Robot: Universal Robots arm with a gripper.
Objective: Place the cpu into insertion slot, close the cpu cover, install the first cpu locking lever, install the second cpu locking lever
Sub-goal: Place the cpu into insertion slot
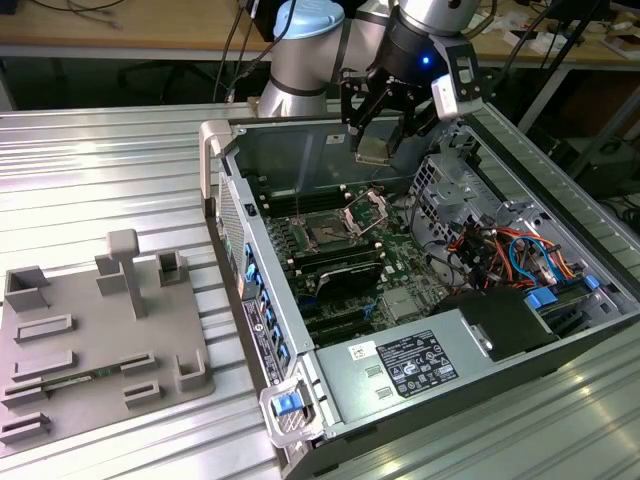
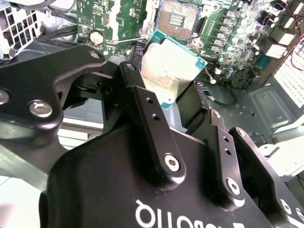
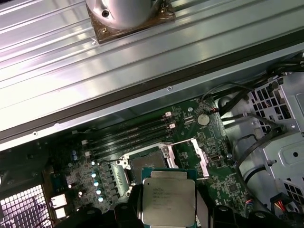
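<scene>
on the ribbed metal table point(image 1: 100, 170) an open computer case point(image 1: 300, 150) lies on its side, with a grey moulded fixture tray point(image 1: 100, 340) well apart on the exterior view's left. inside the case, the green motherboard point(image 1: 400, 250) faces up, and the robot arm point(image 1: 300, 50) reaches in over it from the far side.

the step in hand looks like the first one, placing the cpu. nothing is seated yet. the insertion slot point(image 1: 328, 232) shows as a bare dark square with a silver rim, also seen in the first wrist view point(image 3: 145, 166) and the second wrist view point(image 2: 178, 19). the cpu cover point(image 1: 365, 208) stands swung up and open just beside the slot, its cut-out frame clear in the first wrist view point(image 3: 190, 156). i cannot make out the two locking levers well enough to place them.

the gripper point(image 1: 375, 135) hangs above the board and clear of it. its black fingers point(image 2: 147, 123) are about half open around the cpu point(image 1: 372, 150), pinching it by two opposite edges. the silvery plate sits right between the tips in both wrist views point(image 2: 168, 71) point(image 3: 168, 202), its metal face turned up toward the first wrist camera.

by my judgement, seating it calls for the plate to be squared to the slot's rim, centred over it and kept level, since it hangs high and off to one side of the slot.
</scene>
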